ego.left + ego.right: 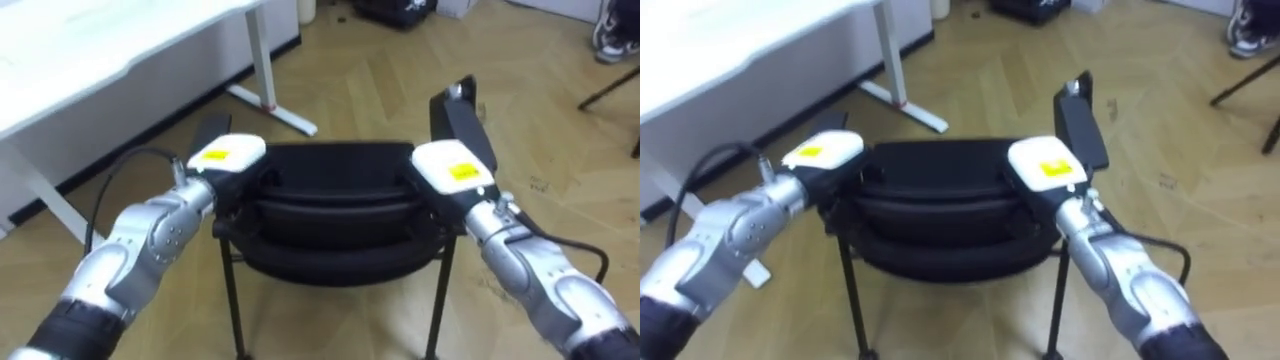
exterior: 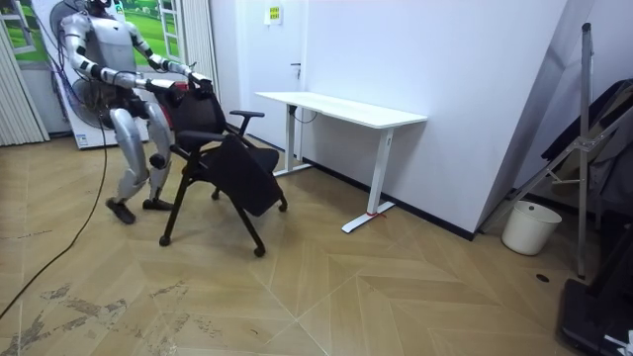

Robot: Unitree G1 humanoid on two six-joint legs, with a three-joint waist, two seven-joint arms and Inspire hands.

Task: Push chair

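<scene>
Left robot hand and right robot hand on the black chair backrest, centre frame; grip state cannot be told.

The black metal-framed office chair is showing black throughout. The white rectangular desk is standing on a pale brown wooden floor patterned in herringbone. The left hand and right hand are showing white backs with yellow patches.

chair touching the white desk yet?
Apart. The room view shows bare floor between the chair and the desk legs, and the left eye view shows the same gap.
</scene>
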